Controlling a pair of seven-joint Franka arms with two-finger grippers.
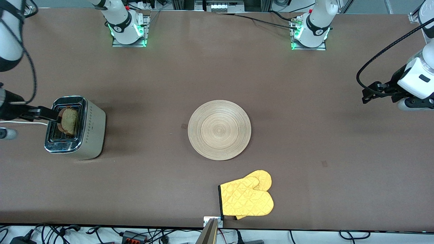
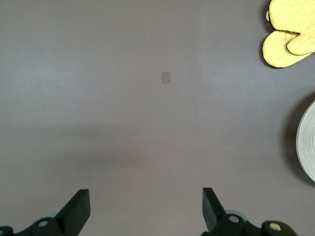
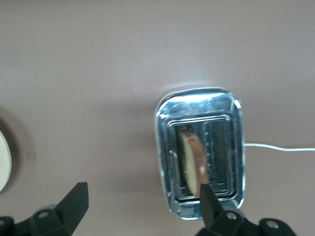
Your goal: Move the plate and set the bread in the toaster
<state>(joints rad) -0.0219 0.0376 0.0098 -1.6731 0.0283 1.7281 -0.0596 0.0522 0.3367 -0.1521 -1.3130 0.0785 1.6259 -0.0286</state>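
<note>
The toaster (image 1: 93, 130) stands toward the right arm's end of the table. The bread (image 1: 70, 120) stands in its slot on the plate's side, with its top sticking out. The right wrist view shows the toaster's chrome top (image 3: 199, 105) and the bread (image 3: 191, 160) in the slot. My right gripper (image 1: 51, 116) (image 3: 140, 196) is open and empty above the toaster. The plate (image 1: 219, 129) lies bare at mid-table; its rim (image 2: 307, 142) shows in the left wrist view. My left gripper (image 1: 371, 92) (image 2: 146, 201) is open and empty over bare table at the left arm's end.
A yellow quilted oven mitt (image 1: 246, 198) (image 2: 290, 34) lies nearer to the front camera than the plate, close to the table's front edge. The toaster's white cord (image 1: 23, 123) (image 3: 280, 147) runs off toward the table's end.
</note>
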